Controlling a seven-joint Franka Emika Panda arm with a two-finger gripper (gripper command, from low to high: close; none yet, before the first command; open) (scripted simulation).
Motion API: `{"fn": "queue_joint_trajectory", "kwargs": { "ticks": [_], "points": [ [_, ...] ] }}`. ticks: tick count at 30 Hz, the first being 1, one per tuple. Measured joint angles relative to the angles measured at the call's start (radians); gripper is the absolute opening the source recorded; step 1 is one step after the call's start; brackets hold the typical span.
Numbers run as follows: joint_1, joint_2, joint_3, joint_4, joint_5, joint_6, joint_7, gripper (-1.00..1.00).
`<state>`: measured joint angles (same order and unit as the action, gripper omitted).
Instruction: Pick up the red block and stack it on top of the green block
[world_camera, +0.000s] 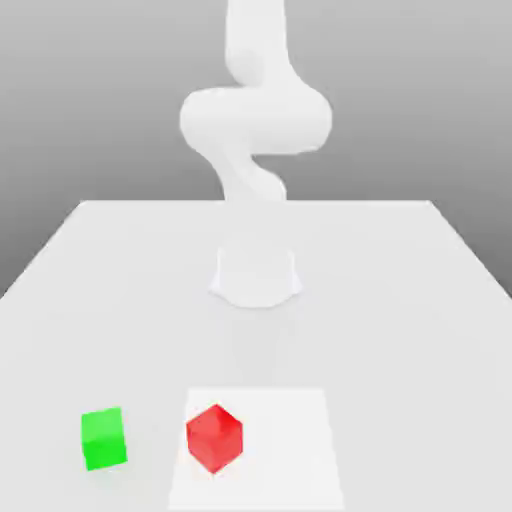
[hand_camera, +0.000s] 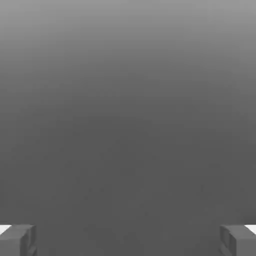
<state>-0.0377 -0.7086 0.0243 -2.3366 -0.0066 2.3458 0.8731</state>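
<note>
A simulated test scene, not a real room; a plain white table (world_camera: 400, 300) stands before a flat grey, featureless backdrop; a smooth white arm (world_camera: 255, 120) rises from its far side; two flat-coloured cubes, one red (world_camera: 214, 437) and one green (world_camera: 103, 439), sit on the table.

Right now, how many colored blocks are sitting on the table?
2. The green block sits near the front edge, toward the exterior view's left. The red block is just to its right, apart from it, turned corner-forward. Nothing appears to hide another.
</note>
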Motion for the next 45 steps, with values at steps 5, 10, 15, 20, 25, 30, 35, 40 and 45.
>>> {"fn": "queue_joint_trajectory", "kwargs": {
  "ticks": [5, 10, 15, 20, 25, 30, 35, 40, 45],
  "points": [
    [-0.068, 0.188, 0.041, -0.075, -0.020, 0.094, 0.155, 0.00],
    [-0.124, 0.370, 0.070, -0.147, -0.041, 0.185, 0.306, 0.00],
    [-0.162, 0.551, 0.079, -0.220, -0.056, 0.275, 0.452, 0.00],
    [-0.183, 0.731, 0.071, -0.293, -0.038, 0.367, 0.575, 0.00],
    [-0.171, 0.909, 0.053, -0.303, -0.043, 0.497, 0.631, 0.00],
    [-0.154, 1.005, 0.031, -0.290, -0.065, 0.577, 0.649, -1.00],
    [-0.153, 1.004, 0.030, -0.290, -0.066, 0.578, 0.650, -1.00],
    [-0.166, 0.846, 0.052, -0.314, -0.024, 0.444, 0.619, -1.00],
    [-0.354, 0.768, -0.044, -0.254, 0.005, 0.305, 0.525, -1.00]
  ]
}}
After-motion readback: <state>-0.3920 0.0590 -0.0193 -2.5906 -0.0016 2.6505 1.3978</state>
